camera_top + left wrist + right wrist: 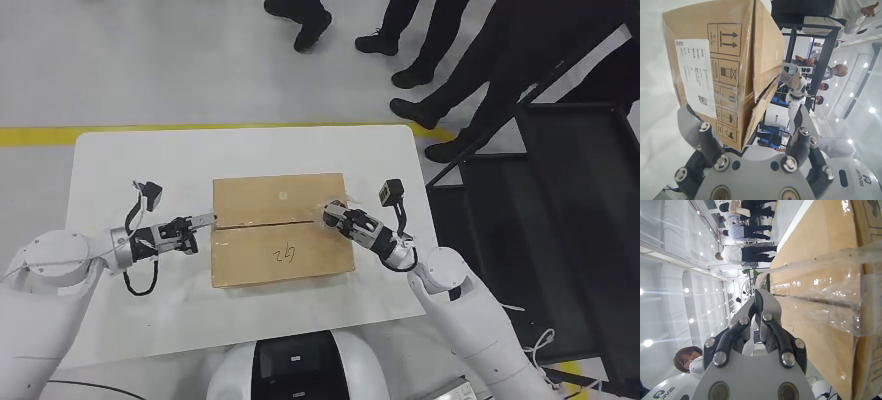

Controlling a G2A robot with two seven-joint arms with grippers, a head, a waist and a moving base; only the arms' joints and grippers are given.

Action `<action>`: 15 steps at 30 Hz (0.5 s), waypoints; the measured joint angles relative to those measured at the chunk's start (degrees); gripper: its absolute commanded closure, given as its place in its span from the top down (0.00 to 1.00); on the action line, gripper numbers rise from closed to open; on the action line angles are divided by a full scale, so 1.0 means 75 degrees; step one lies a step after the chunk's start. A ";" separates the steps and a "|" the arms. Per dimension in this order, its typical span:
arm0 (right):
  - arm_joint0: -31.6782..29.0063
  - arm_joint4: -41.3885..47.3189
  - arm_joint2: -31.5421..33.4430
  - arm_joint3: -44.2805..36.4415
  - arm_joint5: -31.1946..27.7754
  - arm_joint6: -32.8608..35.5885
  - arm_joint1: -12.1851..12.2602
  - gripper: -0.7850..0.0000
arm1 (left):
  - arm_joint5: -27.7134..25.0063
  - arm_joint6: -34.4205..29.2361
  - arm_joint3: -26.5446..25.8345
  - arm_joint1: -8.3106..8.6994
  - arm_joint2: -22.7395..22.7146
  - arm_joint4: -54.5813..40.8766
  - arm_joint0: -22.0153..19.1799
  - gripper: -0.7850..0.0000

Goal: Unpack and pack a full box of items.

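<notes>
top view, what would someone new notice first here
The brown cardboard box sits in the middle of the white table, its top flaps closed. The right gripper is shut on a strip of clear tape peeled up from the seam at the box's right end. The left gripper is open at the box's left side.

Brown cardboard box [283,230], white label [694,75], black printed symbols; white table [120,170].

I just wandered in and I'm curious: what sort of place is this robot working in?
Probably an indoor demo or test hall: a taped cardboard box on a white table, a yellow line marking the floor, and rows of bright ceiling lights.
</notes>
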 measured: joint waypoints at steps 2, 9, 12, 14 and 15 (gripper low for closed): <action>0.0000 0.0001 0.0000 0.0000 0.0001 -0.0001 0.0000 0.00 | -0.0174 0.0116 0.0104 -0.0065 0.0210 -0.0138 -0.0106 1.00; 0.0000 0.0001 0.0000 0.0000 0.0001 -0.0001 0.0000 0.00 | -0.0696 0.0205 0.0535 -0.0306 0.0905 -0.0771 -0.0542 1.00; 0.0000 0.0001 0.0000 0.0000 0.0001 -0.0001 0.0000 0.00 | -0.0856 0.0206 0.0722 -0.0418 0.1226 -0.0887 -0.0817 1.00; 0.0000 0.0001 0.0000 0.0000 0.0001 -0.0001 0.0000 0.00 | -0.0946 0.0189 0.0852 -0.0502 0.1469 -0.0901 -0.1039 1.00; 0.0000 0.0001 0.0000 0.0000 0.0001 -0.0001 0.0000 0.00 | -0.0990 0.0175 0.0908 -0.0538 0.1569 -0.0909 -0.1129 1.00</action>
